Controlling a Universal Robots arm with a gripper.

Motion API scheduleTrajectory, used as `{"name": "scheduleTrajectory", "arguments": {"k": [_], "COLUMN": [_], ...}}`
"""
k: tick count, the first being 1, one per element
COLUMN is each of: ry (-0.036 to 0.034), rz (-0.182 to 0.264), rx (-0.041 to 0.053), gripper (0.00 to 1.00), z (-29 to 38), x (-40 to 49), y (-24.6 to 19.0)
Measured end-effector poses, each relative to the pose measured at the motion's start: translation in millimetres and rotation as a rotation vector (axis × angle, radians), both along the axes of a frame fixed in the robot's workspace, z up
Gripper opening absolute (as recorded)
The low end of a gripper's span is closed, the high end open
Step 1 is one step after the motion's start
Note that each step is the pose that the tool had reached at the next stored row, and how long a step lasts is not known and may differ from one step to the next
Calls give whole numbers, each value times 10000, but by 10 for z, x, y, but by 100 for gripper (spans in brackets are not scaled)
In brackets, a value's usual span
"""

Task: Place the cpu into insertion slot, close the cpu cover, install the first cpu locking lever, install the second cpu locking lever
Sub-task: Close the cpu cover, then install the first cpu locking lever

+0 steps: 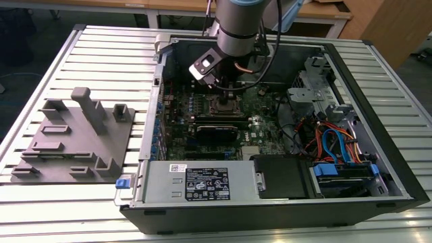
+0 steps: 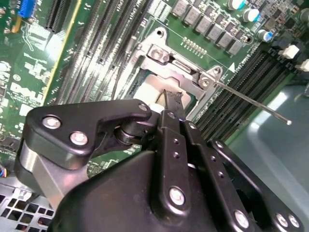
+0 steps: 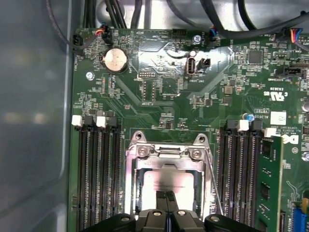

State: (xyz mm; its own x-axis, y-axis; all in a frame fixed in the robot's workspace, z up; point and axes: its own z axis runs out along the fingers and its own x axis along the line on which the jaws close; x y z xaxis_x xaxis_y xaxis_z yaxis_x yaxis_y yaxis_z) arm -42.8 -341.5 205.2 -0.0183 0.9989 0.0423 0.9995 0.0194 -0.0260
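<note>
Silver-grey cpu (image 3: 159,181) lies framed by the cpu cover (image 3: 166,153), directly beneath the gripper (image 3: 167,196), fingers pinched together empty; 1 thin locking lever (image 2: 251,102) juts out alongside.

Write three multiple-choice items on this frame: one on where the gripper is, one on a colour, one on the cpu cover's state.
1. Where is the gripper?
A. over the cpu cover
B. over the grey fixture block
C. over the power supply

2. What colour is the motherboard?
A. blue
B. green
C. red

3. How is the cpu cover?
A. lying flat over the cpu
B. standing upright
C. off the board

Answers:
1 A: both wrist views show it right above the frame.
2 B: the board around the socket is green.
3 A: the cpu's silver top shows through the cut-out.
</note>
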Motion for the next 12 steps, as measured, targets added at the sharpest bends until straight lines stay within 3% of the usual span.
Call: {"name": "scheduleTrajectory", "arguments": {"k": [12], "ry": [-3], "rz": [1], "rx": [23], "gripper": [10], "z": [0], "x": [0], "y": [-17]}}
